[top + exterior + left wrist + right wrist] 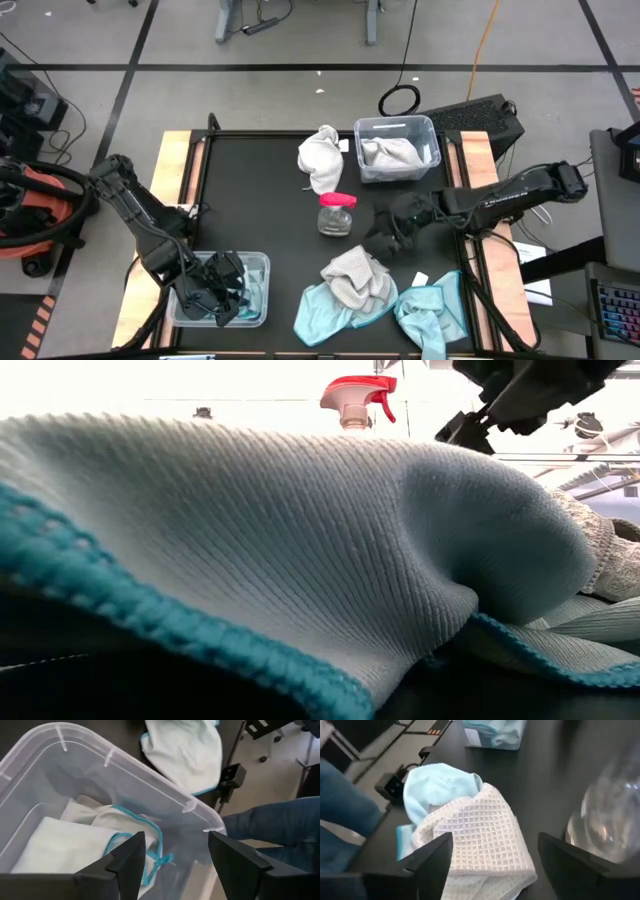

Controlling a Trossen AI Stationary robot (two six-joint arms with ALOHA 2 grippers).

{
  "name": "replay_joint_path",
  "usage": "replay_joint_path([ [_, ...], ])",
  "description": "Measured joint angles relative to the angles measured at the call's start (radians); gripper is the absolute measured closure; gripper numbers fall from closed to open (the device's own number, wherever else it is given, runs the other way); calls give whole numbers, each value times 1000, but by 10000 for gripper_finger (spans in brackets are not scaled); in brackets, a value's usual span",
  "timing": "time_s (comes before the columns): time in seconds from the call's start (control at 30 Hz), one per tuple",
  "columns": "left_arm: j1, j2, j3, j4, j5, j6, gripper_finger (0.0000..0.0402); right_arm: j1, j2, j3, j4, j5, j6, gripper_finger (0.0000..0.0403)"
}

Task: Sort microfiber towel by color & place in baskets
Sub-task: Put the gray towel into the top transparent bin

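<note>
A clear basket (256, 268) stands at the table's near left. A pale towel with teal edging (75, 840) lies in it. My left gripper (175, 845) hovers open above that basket (150, 775), nothing between its fingers. A second basket (432, 135) at the far side holds grey-white towels. A white towel (322, 158) lies beside it. Near the front edge a grey waffle towel (475, 835) lies on a light-blue towel (437, 785). Another light-blue towel (432, 312) lies to their right. My right gripper (495, 839) hangs open above the waffle towel, touching nothing.
A small clear spray bottle with a red trigger head stands mid-table, just left of my right gripper (395, 235). The light-blue towel (300, 540) fills most of the low view. A person's leg in jeans (280, 820) shows beyond the table's near edge.
</note>
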Motion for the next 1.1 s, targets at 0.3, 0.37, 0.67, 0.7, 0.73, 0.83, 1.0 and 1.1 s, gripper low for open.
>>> replay_joint_path([
  [0.3,41,0,57,-2,37,77,181,103,101,-43,113,80,-125,76],
  [0.37,53,0,74,1,37,97,181,121,146,-43,150,81,-122,77],
  [0.67,75,0,100,3,36,98,181,184,335,-42,370,140,-128,85],
  [0.7,74,0,100,2,37,96,181,186,355,-42,370,148,-128,85],
  [0.73,74,0,100,4,37,95,181,186,376,-42,370,158,-128,85],
  [0.83,75,0,100,14,37,95,181,186,440,-42,362,163,-123,85],
  [1.0,86,0,100,23,37,94,181,187,526,-42,394,161,-86,92],
  [1.1,95,0,100,39,39,93,181,186,538,-42,416,160,-49,121],
])
